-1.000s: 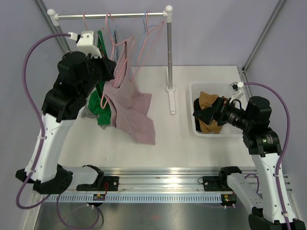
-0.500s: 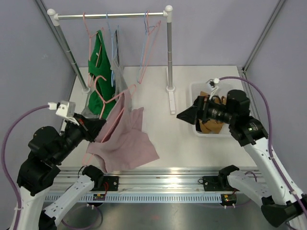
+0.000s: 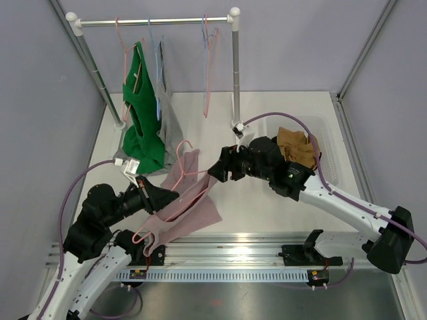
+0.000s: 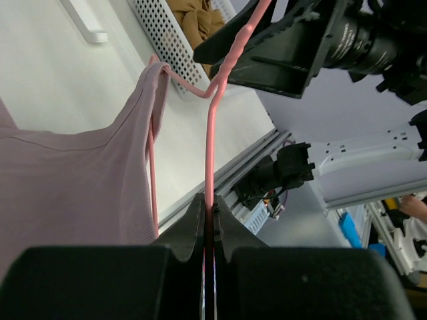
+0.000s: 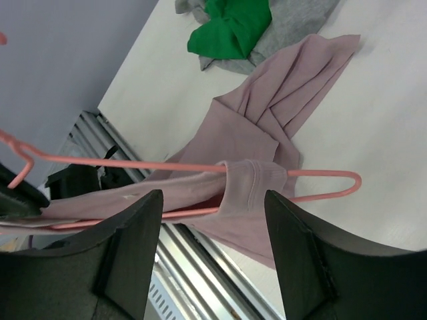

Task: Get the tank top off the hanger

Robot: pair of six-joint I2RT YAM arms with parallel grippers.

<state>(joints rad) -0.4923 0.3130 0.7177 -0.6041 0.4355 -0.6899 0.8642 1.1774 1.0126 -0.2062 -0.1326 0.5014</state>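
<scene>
A dusty-pink tank top [image 3: 200, 210] hangs on a pink wire hanger [image 3: 181, 150], held low over the table's front. My left gripper [image 3: 163, 198] is shut on the hanger wire, which the left wrist view shows running straight up from my pinched jaws [image 4: 209, 207], with the tank top [image 4: 67, 187] draped to the left. My right gripper [image 3: 217, 170] is open just right of the garment. In the right wrist view its open gripper [image 5: 212, 200] sits either side of a tank top strap [image 5: 253, 183] looped over the hanger [image 5: 133, 163], without touching it.
A clothes rack [image 3: 153, 22] at the back holds a green garment [image 3: 143, 113], a grey one [image 3: 170, 127] and empty hangers [image 3: 207, 60]. The rack post [image 3: 235, 67] stands mid-table. A white bin [image 3: 331, 170] with a brown garment [image 3: 297, 148] is at the right. A metal rail [image 3: 233, 253] runs along the front edge.
My left arm has carried the hanger and tank top from the rack down to the table's front. My right arm has swung from the bin leftward to the tank top strap.
</scene>
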